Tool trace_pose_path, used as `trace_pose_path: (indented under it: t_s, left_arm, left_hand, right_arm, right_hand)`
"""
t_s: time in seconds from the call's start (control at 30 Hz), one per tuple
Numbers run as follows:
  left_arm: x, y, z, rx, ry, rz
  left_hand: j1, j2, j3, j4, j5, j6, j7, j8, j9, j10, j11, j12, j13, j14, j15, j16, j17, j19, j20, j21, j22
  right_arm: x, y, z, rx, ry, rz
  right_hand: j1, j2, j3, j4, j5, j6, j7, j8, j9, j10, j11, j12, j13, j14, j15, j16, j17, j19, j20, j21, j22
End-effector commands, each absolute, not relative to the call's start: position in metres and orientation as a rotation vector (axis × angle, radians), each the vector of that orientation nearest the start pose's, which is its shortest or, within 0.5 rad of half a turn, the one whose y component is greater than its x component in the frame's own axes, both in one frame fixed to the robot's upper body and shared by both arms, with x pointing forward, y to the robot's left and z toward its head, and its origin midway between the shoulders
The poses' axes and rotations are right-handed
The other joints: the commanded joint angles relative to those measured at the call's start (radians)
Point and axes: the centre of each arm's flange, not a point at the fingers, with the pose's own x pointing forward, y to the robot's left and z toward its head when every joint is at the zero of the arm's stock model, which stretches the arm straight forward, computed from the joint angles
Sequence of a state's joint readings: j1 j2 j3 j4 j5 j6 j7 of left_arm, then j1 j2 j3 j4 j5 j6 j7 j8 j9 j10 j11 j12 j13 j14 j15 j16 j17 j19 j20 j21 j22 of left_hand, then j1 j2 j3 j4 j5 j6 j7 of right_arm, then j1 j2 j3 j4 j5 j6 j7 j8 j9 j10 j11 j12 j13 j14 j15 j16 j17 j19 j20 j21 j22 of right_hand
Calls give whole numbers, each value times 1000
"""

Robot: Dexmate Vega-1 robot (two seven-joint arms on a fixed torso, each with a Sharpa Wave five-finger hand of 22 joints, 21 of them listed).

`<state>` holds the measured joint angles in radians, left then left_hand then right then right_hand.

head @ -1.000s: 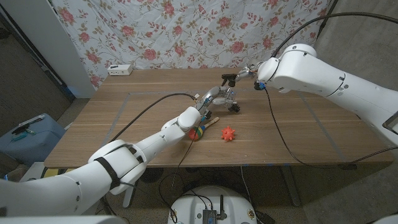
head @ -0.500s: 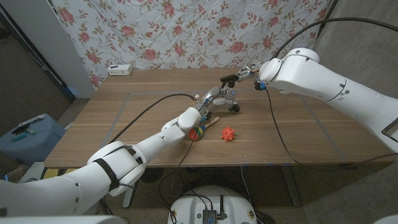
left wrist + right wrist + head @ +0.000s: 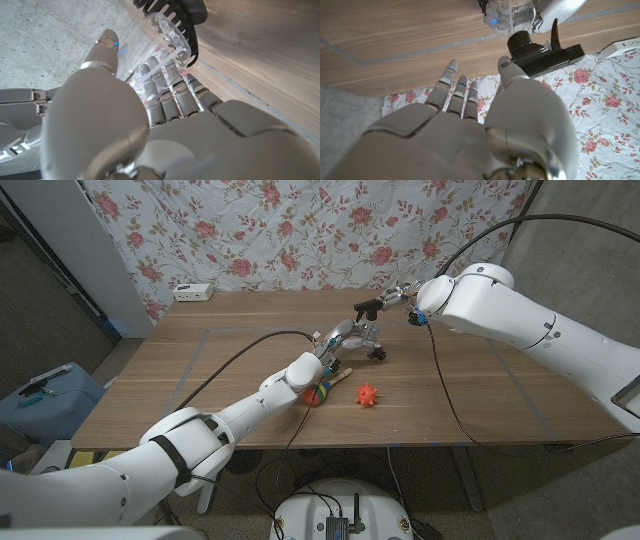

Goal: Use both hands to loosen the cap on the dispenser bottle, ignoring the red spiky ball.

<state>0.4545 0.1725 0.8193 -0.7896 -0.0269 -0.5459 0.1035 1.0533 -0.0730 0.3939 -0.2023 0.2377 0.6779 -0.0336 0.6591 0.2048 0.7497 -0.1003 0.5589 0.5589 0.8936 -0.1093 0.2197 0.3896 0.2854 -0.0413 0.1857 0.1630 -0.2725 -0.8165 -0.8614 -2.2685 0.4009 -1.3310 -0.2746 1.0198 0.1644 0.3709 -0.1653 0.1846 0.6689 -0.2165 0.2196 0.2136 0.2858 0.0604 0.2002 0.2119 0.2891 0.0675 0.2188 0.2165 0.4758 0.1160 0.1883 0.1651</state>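
right hand: fingers apart, empty | black cap just beyond thumb | clear bottle

The dispenser bottle is standing near the middle of the table, the spiky ball is lying nearer the front edge, and a power strip is sitting by the back-left corner.

The dispenser bottle is clear plastic and stands upright near the middle of the wooden table, slightly toward the far side. Its black pump cap sits on top, nozzle pointing left.
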Motion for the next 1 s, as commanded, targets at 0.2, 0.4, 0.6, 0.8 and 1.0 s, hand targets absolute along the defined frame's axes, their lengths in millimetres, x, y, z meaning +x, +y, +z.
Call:
trace_pose_path:
  t_s: [0.2, 0.4, 0.6, 0.8, 1.0]
  left_arm:
    - [682, 41, -15, 586, -785, -459]
    - [683, 41, -14, 589, -787, -461]
    - [684, 41, -10, 590, -794, -460]
    - [684, 41, -8, 589, -801, -456]
    - [684, 44, -6, 588, -803, -449]
  left_hand:
    - [-96, 209, 59, 55, -5, 75, 3, 8, 1, 41, -31, 7, 3, 15, -49, 4, 2, 0, -61, -2, 2]
    - [-97, 209, 60, 55, -5, 74, 2, 7, 1, 41, -31, 6, 2, 16, -49, 4, 1, 0, -61, -2, 2]
    - [-97, 208, 61, 53, -5, 74, 3, 6, 1, 40, -29, 6, 1, 15, -48, 3, 1, -1, -60, -3, 2]
    - [-97, 207, 62, 52, -6, 75, 2, 6, 1, 40, -30, 6, 2, 15, -50, 2, -1, 0, -62, -2, 2]
    - [-97, 208, 62, 52, -6, 76, 3, 6, 1, 40, -31, 5, 0, 14, -50, 3, 0, -1, -62, -3, 2]
  right_arm:
    - [508, -166, 125, -1019, -190, -86]
    - [505, -166, 128, -1039, -189, -81]
    - [503, -166, 133, -1075, -183, -65]
    - [500, -166, 139, -1122, -191, -37]
    - [498, -166, 145, -1183, -196, -7]
  right_hand:
    - [-3, -14, -7, 6, -2, -45, 0, -21, -1, -5, 1, 4, 3, -1, -6, 10, 6, -4, -5, 2, 5]
    - [-4, -21, -12, 5, -2, -66, -1, -29, -1, -9, 5, 3, 3, -2, -7, 10, 6, -3, -5, 2, 5]
    - [-29, -55, -39, 11, -9, -102, 3, -36, -2, -15, 12, 2, 3, -6, 2, 8, 2, -1, 4, 4, 5]
    - [-55, -82, -62, 17, -12, -140, 23, -40, -2, -20, 18, 2, 3, -9, 10, 5, -2, 3, 12, 5, 5]
    - [-91, -107, -88, 27, -10, -178, 33, -42, -2, -22, 17, 3, 3, -19, 14, -1, -4, -11, 23, -1, 5]
